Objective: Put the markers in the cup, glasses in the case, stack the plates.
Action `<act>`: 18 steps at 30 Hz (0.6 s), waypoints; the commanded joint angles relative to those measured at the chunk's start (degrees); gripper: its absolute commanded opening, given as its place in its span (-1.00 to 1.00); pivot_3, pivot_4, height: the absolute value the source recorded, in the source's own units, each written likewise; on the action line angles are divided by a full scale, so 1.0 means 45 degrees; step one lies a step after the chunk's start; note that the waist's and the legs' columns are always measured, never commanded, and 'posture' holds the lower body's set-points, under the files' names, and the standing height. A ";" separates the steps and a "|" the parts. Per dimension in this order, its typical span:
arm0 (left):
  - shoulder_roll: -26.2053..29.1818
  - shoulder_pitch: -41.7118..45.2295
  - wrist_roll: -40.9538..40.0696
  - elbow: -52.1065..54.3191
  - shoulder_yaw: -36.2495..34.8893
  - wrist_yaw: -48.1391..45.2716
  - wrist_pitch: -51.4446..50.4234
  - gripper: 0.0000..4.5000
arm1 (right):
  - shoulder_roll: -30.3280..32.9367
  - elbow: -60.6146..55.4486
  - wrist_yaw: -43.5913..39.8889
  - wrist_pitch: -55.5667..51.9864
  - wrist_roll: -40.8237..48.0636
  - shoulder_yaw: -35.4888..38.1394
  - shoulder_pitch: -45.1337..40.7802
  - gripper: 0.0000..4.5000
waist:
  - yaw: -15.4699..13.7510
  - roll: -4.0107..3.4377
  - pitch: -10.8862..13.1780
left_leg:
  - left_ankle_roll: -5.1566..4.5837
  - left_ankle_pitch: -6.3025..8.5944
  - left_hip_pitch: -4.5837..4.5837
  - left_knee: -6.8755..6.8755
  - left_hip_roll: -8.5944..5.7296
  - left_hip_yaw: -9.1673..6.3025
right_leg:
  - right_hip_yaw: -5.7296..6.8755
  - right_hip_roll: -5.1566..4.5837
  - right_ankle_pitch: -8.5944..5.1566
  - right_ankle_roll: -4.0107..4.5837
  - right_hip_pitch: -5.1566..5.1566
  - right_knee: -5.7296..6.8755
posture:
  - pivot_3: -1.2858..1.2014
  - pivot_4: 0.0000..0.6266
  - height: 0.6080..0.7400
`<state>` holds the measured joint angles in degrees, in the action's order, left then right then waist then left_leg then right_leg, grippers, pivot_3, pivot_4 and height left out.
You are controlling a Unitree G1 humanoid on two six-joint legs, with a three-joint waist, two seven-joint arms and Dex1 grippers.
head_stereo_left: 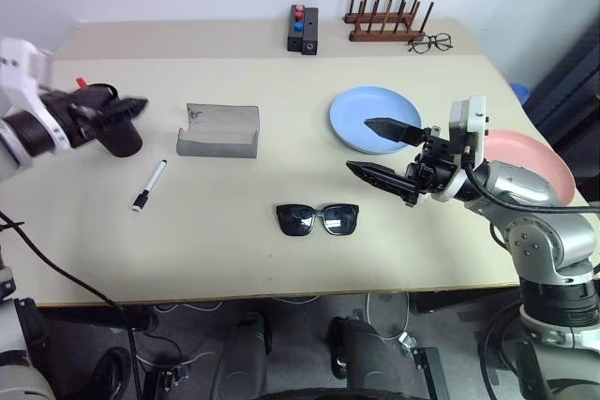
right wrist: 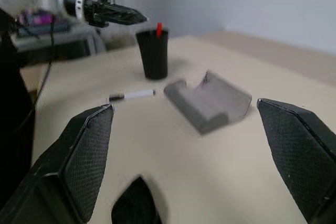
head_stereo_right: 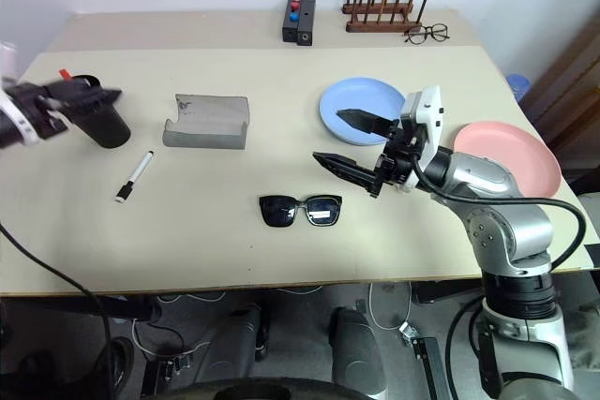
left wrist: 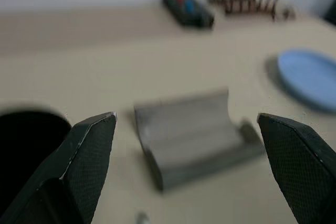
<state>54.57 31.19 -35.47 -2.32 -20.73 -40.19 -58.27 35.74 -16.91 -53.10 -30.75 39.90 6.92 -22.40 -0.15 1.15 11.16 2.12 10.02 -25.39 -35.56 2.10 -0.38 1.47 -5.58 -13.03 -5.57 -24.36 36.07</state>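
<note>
Cup (head_stereo_left: 119, 138) unmarked, holds red-capped marker (head_stereo_left: 81, 82); left gripper (head_stereo_left: 129, 107), right gripper (head_stereo_left: 389, 152) jaws wide, empty.

Counts:
- Two plates: blue plate (head_stereo_left: 373, 119) centre right of frame, pink plate (head_stereo_left: 536, 164) far right.
- Two markers: white marker (head_stereo_left: 149, 185) on table at left, red-capped marker (right wrist: 159, 30) standing in cup (right wrist: 154, 53).
- One cup.
- One case (head_stereo_left: 218, 130).
- One sunglasses (head_stereo_left: 318, 218), lower centre.
- One clear spectacles (head_stereo_left: 429, 42), upper right.
- One button box (head_stereo_left: 302, 28), top centre.
- One wooden rack (head_stereo_left: 386, 18), top right.

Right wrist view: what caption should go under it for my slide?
Open right gripper faces the grey case, a white marker and the dark cup holding a red-capped marker.
</note>
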 commanded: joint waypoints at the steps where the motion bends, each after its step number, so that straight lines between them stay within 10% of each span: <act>1: 0.0143 -0.0220 0.0186 0.0799 0.0101 0.1003 -0.1308 0.98 | 0.0448 0.0300 -0.0526 0.0449 -0.0482 -0.0095 0.0031 1.00 | 0.0002 0.0001 0.0000 | 0.0000 0.0000 -0.0001 0.0000 0.0000 0.0000 | 0.0001 0.0000 -0.0001 0.0001 -0.0002 0.0000 | 0.03 -0.52 1.00; 18: -0.1445 0.1874 0.3018 -0.3705 0.3325 0.2085 -0.0099 0.98 | 0.0472 -0.0015 -0.0445 0.0192 -0.0231 0.0194 0.0293 1.00 | -0.0115 0.0005 0.0001 | 0.0002 0.0000 -0.0010 -0.0001 -0.0006 0.0000 | 0.0001 0.0001 0.0001 0.0001 -0.0005 -0.0005 | 0.03 -0.52 1.00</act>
<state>47.91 38.44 -23.78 -18.36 -6.82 -30.45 -60.53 38.06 -14.57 -55.51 -30.45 37.85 6.12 -20.93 -0.67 1.18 11.16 2.13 10.02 -25.44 -35.57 2.07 -0.38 1.47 -5.58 -13.02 -5.56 -24.39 36.05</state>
